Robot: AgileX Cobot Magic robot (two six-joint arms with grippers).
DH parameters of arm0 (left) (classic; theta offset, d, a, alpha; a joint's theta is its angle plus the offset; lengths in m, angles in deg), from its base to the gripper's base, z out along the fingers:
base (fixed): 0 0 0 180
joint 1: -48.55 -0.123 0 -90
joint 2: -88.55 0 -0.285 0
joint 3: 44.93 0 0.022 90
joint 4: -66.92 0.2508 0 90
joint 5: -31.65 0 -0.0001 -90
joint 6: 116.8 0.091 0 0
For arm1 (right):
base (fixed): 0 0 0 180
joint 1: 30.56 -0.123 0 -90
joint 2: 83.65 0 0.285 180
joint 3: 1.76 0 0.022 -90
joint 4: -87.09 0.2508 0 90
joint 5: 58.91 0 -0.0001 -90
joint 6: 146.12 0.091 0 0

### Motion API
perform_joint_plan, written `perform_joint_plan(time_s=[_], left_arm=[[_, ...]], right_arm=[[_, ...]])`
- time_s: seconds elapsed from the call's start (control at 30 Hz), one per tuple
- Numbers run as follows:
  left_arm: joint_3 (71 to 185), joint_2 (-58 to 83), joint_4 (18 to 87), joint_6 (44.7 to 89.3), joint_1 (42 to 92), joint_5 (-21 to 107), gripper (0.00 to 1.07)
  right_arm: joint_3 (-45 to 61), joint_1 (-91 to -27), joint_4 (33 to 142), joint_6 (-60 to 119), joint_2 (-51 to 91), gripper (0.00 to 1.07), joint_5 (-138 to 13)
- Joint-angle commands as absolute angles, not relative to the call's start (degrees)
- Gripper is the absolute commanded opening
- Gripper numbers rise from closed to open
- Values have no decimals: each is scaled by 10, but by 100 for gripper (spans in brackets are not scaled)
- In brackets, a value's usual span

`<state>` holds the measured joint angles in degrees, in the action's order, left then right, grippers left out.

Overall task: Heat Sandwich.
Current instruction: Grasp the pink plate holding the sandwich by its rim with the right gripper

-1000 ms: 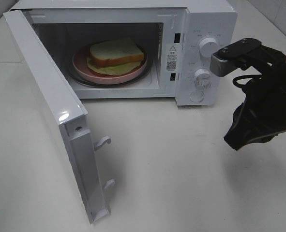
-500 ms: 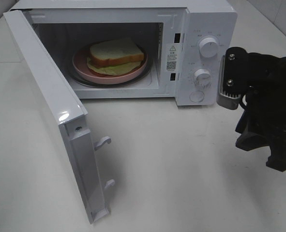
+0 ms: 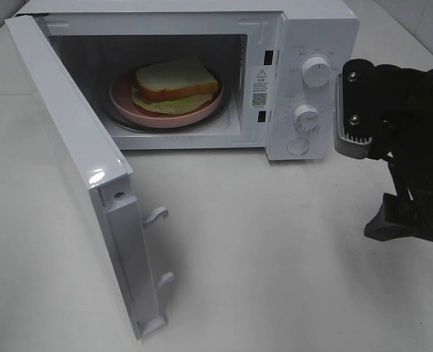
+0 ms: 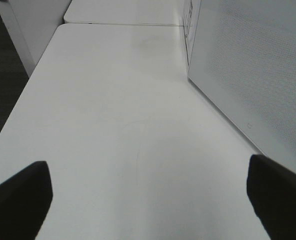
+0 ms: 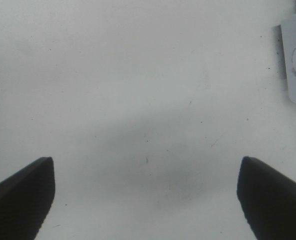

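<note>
The sandwich [image 3: 176, 82] lies on its pink plate [image 3: 124, 101] inside the microwave [image 3: 315, 26], roughly in the middle of the cavity, with the plate resting on the turntable. Loading therefore looks done.

The microwave's door [image 3: 73, 158] hangs wide open, swung out from the hinge side, with its two latch hooks free in the air. The upper dial [image 3: 316, 72], the lower dial [image 3: 306, 116] and the round button [image 3: 298, 146] below them sit on the control panel with nothing touching them.

What appears to be left is to close the door and then set a dial to start heating.

The right arm [image 3: 399, 132] stands just beside the microwave's control panel side, clear of the panel. Its wrist view shows the right gripper [image 5: 145, 200] spread wide over the bare white table [image 3: 275, 257], with nothing between the fingers. The left gripper [image 4: 148, 202] is likewise fully spread and empty, out beyond the outer face of the microwave's door and apart from it. It seems the better placed to push the door closed.
</note>
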<state>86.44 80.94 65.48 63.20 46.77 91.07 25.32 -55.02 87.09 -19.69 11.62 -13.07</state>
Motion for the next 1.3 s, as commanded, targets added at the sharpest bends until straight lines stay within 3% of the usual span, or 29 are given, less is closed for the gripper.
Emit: perform_joint_plan(time_s=[0.03,0.47,1.03,1.3], left_arm=[[862,823,653,632,465,905,101],[862,823,653,632,465,905,101],[862,823,653,632,465,905,101],[862,823,653,632,465,905,101]], right_arm=[[245,-547,871,-242,118,96,-126],[230,-599,855,-309,106,93,-149],[70,-667,839,-336,-29,89,-155],[7,-669,844,-337,-87,88,-174]])
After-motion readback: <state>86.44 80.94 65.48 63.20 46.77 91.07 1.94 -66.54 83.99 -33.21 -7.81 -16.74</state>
